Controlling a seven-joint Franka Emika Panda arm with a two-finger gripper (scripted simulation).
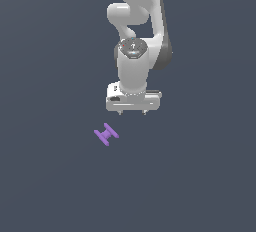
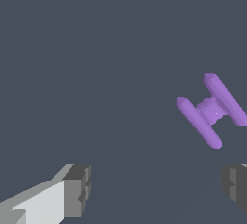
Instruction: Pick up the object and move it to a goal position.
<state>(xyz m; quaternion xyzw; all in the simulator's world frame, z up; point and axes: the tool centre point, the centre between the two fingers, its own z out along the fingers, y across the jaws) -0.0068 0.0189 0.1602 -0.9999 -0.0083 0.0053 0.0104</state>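
Note:
The object is a small purple H-shaped piece lying flat on the dark grey floor, turned diagonally. My gripper hangs above the floor, up and toward the exterior view's right of the piece, apart from it. Its two short fingertips point down and stand wide apart, open with nothing between them. In the wrist view the object lies off to one side, outside the gap between the two grey finger pads, and my gripper is empty.
The white arm rises behind the gripper toward the top of the exterior view. A plain dark grey floor spreads all around. No goal marker shows.

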